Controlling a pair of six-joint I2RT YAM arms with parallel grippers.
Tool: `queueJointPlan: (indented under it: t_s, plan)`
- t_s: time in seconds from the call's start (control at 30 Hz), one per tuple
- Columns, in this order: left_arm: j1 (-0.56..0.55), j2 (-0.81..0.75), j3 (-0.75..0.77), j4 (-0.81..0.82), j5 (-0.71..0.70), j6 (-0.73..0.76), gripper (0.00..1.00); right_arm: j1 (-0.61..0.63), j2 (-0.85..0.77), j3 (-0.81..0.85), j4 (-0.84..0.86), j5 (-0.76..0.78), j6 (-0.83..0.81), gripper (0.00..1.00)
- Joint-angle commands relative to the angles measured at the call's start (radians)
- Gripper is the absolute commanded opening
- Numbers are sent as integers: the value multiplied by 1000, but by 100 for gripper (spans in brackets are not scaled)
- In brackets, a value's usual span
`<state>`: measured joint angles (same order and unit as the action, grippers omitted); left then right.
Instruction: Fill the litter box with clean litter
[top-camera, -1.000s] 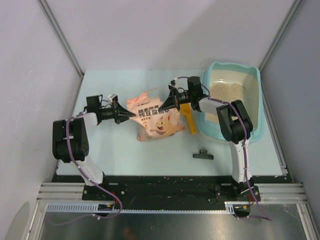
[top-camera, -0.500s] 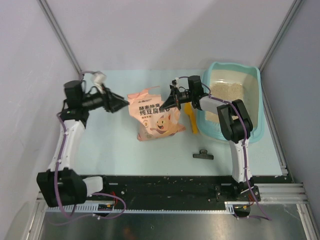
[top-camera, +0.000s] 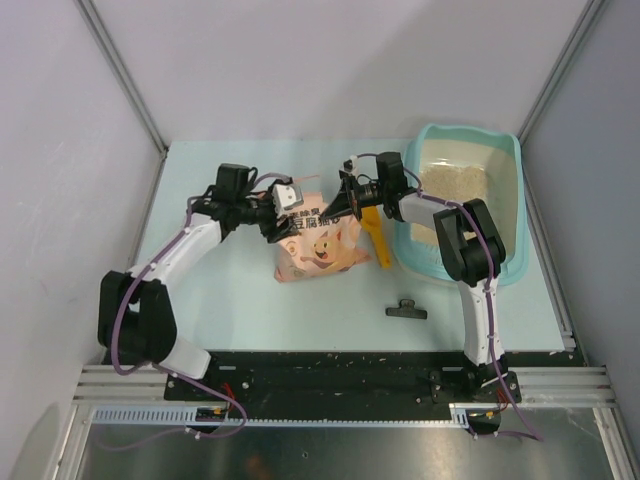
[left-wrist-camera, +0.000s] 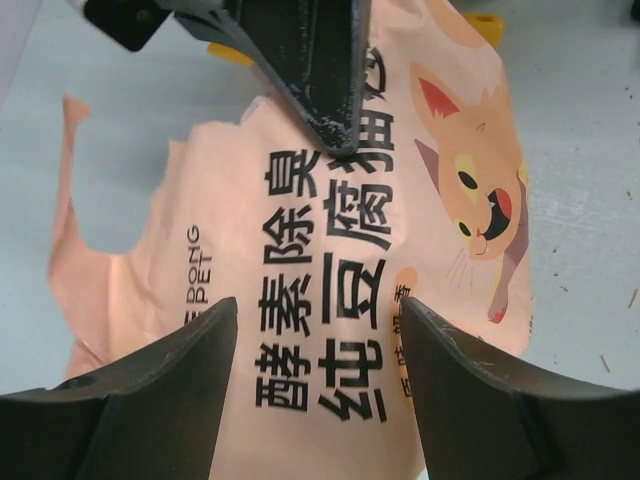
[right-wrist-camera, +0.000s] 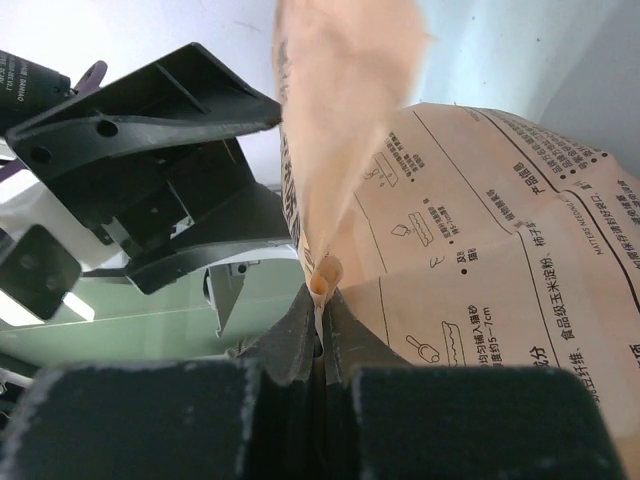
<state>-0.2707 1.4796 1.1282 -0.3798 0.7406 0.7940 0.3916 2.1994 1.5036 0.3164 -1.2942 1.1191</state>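
The litter box (top-camera: 470, 131) sits far right with clean litter (top-camera: 455, 185) covering only part of its floor, so I judge filling unfinished and this the step of securing the bag (top-camera: 318, 240) lying just left of it. My right gripper (right-wrist-camera: 320, 330) is pinched tight on the bag's top edge. My left gripper (left-wrist-camera: 318, 310) hovers over the printed face with jaws spread, and next it must close on a fold so both can lift and tip.

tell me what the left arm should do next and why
Probably lower the left gripper and close it on the bag. Its jaws are open and hang over the bag's printed face without gripping, while the right gripper is shut on the bag's torn top edge. A second hold looks needed before tipping the bag toward the litter box.
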Motion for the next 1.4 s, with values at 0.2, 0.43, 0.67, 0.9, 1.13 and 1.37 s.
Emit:
queueJointPlan:
  t_s: [0.2,0.43,0.67,0.9,1.13,1.37]
  plan:
    - [-48,74,50,-51,80,157,57,-2,-55,-6,67,-65,48,0]
    - [-48,119,74,-161,62,186,47,-11,-55,-2,56,-63,36,0]
    - [-24,136,117,-317,88,185,29,-33,-56,0,26,-62,5,0]
    - [4,140,133,-364,121,149,0,-43,-63,9,44,-74,-30,0]
    - [34,153,159,-366,161,91,0,-91,-112,58,-121,18,-308,19]
    - [34,145,163,-366,164,74,0,-146,-122,137,-298,68,-471,48]
